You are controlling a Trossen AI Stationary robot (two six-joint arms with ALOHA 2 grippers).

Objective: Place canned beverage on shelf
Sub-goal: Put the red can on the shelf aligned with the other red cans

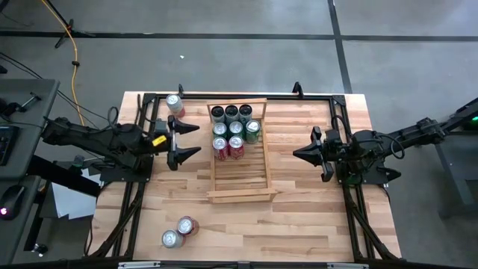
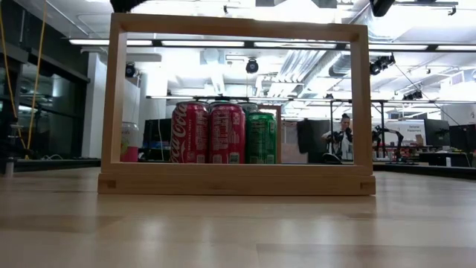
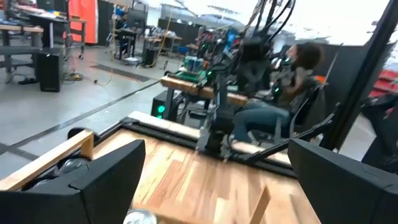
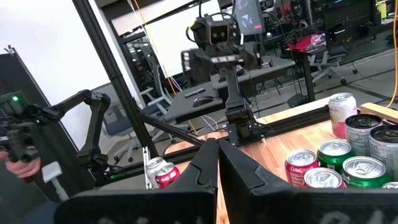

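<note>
The shelf (image 1: 213,161) is a light-wood slatted rack in the middle of the table. Several cans stand upright on its slats at the far end: black ones at the back, then silver and green (image 1: 253,131), then two red ones (image 1: 228,148). In the low view the red cans (image 2: 208,132) and the green can (image 2: 260,137) show through the shelf's end frame (image 2: 238,179). My left gripper (image 1: 192,140) hovers open just left of the shelf, pointing level, with nothing between its fingers (image 3: 106,180). My right gripper (image 1: 296,153) hovers shut, right of the shelf.
One pink-and-silver can (image 1: 175,104) stands at the far left, outside the shelf. Two more cans (image 1: 179,232) sit near the table's front left. The shelf's near half is bare slats. A person (image 3: 292,74) sits beyond the right side of the table.
</note>
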